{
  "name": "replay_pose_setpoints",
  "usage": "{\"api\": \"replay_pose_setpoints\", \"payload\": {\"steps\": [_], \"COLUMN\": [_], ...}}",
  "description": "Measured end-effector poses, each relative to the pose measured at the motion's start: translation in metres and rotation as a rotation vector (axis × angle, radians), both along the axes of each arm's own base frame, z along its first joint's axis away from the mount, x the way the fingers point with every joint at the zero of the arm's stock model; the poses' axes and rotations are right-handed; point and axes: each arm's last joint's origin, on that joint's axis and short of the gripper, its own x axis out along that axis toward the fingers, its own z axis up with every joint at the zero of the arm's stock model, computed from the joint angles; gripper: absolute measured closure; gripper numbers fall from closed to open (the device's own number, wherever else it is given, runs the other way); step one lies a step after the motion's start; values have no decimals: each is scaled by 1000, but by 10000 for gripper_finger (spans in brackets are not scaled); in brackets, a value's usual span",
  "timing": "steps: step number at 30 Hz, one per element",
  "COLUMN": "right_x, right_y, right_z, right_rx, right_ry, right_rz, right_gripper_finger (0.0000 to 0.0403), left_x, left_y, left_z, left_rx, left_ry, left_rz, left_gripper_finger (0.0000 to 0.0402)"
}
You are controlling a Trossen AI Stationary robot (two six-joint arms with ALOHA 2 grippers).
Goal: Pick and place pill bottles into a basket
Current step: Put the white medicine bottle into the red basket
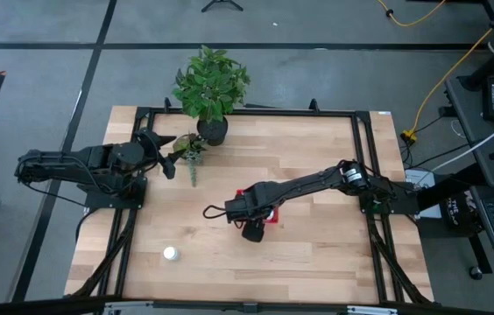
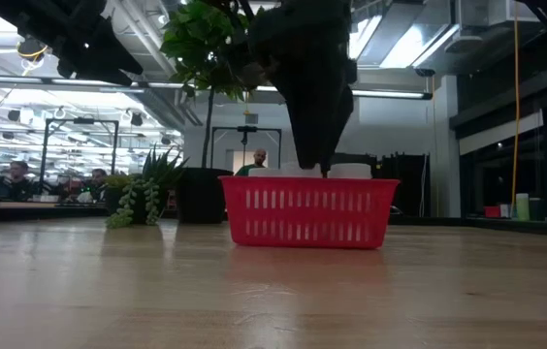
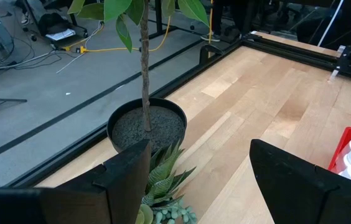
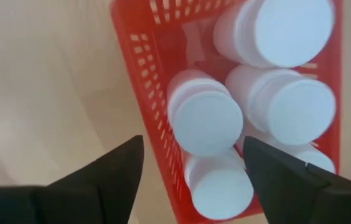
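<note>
Your right gripper (image 4: 191,165) hangs directly over the small bright red rectangular mesh-sided basket (image 4: 139,74), which sits mid-table, a little right of centre; the fingers are spread wide and hold nothing, so read this as the release step of a placement, just completed or about to end. In the right wrist view you can count at least four small white cylindrical pill bottles with white caps (image 4: 205,115) standing upright and packed close together inside the basket; a fifth may sit under the fingers, but you cannot confirm it. One white bottle (image 1: 170,254) stands alone on the pale wooden table (image 1: 317,254), near the front left corner and well apart from the basket. Your left gripper (image 3: 197,180) waits at the back left of the table, beside the dark plant pot with the thin-stemmed green plant (image 3: 147,127) and a small spiky succulent (image 3: 163,171); its fingers are apart and empty. Judgement: the task is nearly done, with the lone bottle the next target. The next move likely calls for lifting the right arm straight up clear of the caps, then reaching for that bottle. It lies on the left arm's side, so choose the arm accordingly.
</note>
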Motion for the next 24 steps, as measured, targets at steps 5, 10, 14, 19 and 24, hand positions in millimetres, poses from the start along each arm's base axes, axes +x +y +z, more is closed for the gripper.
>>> {"api": "replay_pose_setpoints", "payload": {"steps": [5,10,14,19,24], "right_x": [3,7,16,6,-27], "right_y": [2,11,25,29,19], "right_z": [26,69,103,130,156], "right_rx": [5,-11,4,-38,-349], "right_ry": [-46,-190,-438,-550,-531], "right_rz": [-1,46,232,179,68], "right_gripper_finger": [128,128,128,128,129], "left_x": [0,0,0,0,0], "left_y": [0,0,0,0,0], "left_z": [0,0,0,0,0], "left_rx": [0,0,0,0,0], "left_ry": [0,0,0,0,-1], "left_rz": [0,0,0,0,0], "left_gripper_finger": [135,135,135,135,135]}}
